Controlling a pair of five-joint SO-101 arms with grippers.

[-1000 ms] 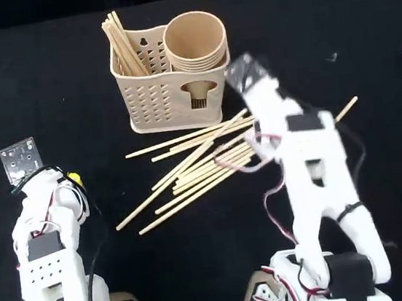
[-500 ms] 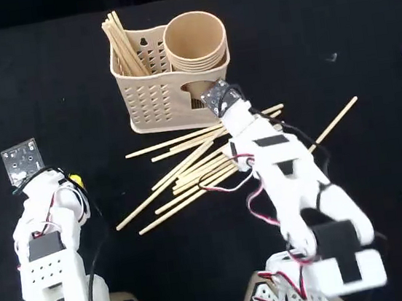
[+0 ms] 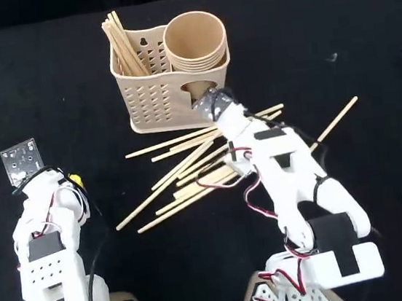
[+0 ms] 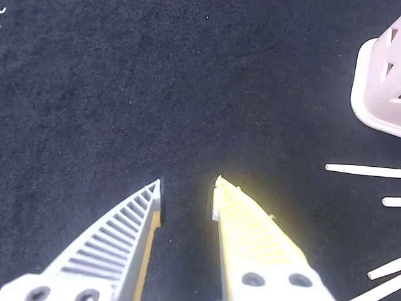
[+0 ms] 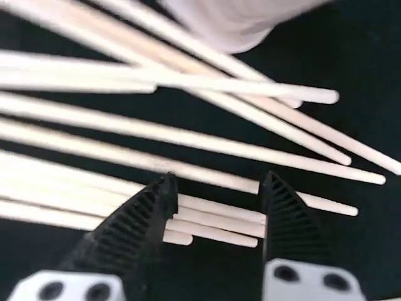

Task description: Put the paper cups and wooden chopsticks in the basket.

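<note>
Basket (image 3: 158, 101) at far side of table (image 3: 46, 81), holding stacked paper cups (image 3: 195, 41) and some wooden chopsticks (image 3: 124, 46). Remaining chopsticks (image 3: 182, 178) loose in front of basket. Right tool (image 5: 216, 185) parted wide over loose pile, gripping nothing. Left tool (image 4: 187, 185) slightly parted, empty, over table.

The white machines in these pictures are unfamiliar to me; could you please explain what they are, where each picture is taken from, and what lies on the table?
They are two small robot arms, the left arm and the right arm, each ending in two fingers. The high view looks down from a fixed camera; each wrist view comes from a camera on that arm's wrist. On the black table stands a basket holding stacked paper cups and some chopsticks; more loose chopsticks lie in front of it. The left arm's fingers are open over bare table; the right arm's fingers are open over the loose chopsticks. Nothing is held.
</note>
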